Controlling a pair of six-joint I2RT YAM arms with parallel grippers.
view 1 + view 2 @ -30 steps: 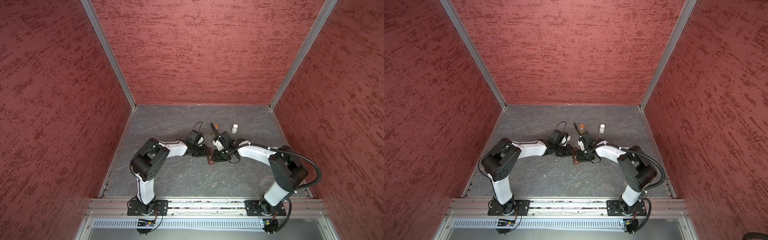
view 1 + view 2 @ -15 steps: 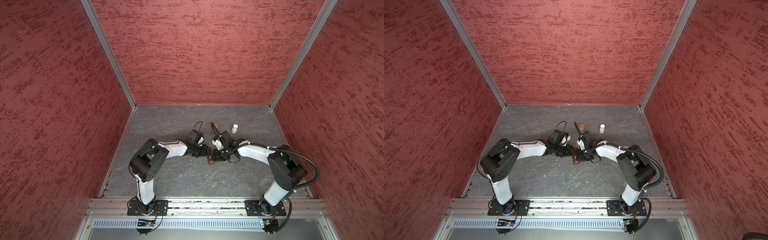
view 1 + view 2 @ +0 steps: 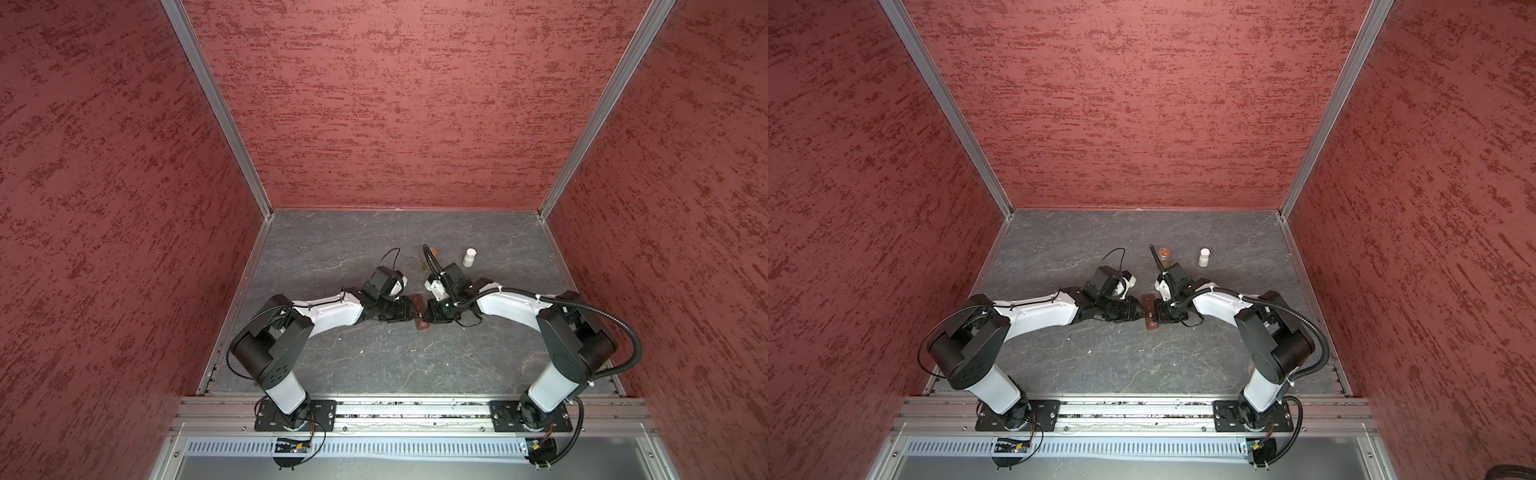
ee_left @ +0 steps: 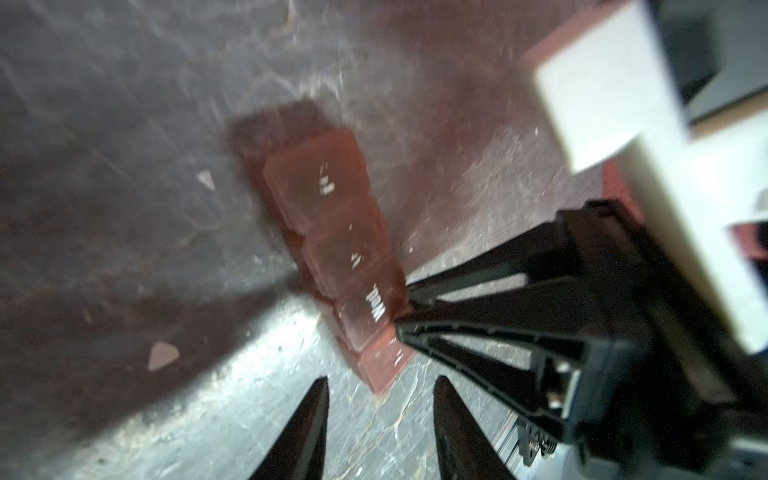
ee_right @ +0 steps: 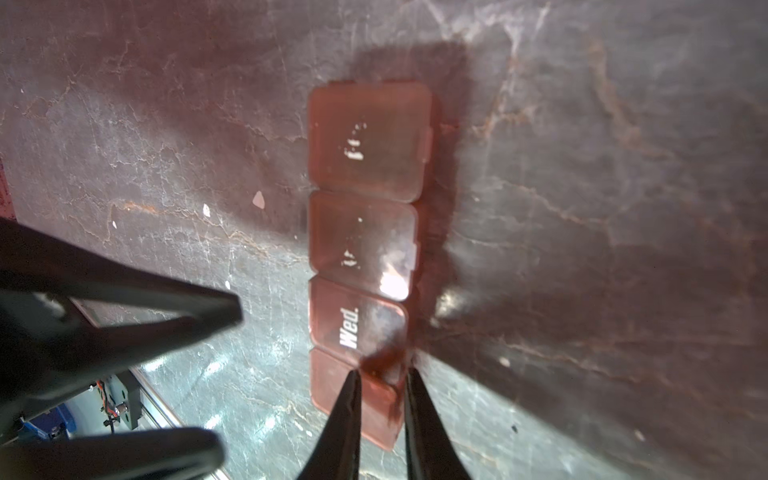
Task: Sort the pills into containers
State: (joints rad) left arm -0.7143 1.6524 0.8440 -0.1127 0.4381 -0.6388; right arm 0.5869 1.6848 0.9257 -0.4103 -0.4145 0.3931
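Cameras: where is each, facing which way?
Both top views: above the arm bases, looking down at the table; left arm and right arm converge on the strip box.
Left wrist: on the left arm, looking past the left gripper along the strip box; right gripper at its edge.
Right wrist: on the right arm, looking over the right gripper onto the strip box; left gripper alongside.
Both wrist views share the Wed lid.

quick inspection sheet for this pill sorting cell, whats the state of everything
surface: grey marbled table, scuffed
job's things: pill strip, lids in view look shut, one reads Wed.
clutter: white bottle, amber bottle, pale chips
grippers: left gripper open by the strip's end; right gripper closed on the strip's edge
cables: black hose on right arm, thin loop on left wrist
surroundings: red walls, metal rail
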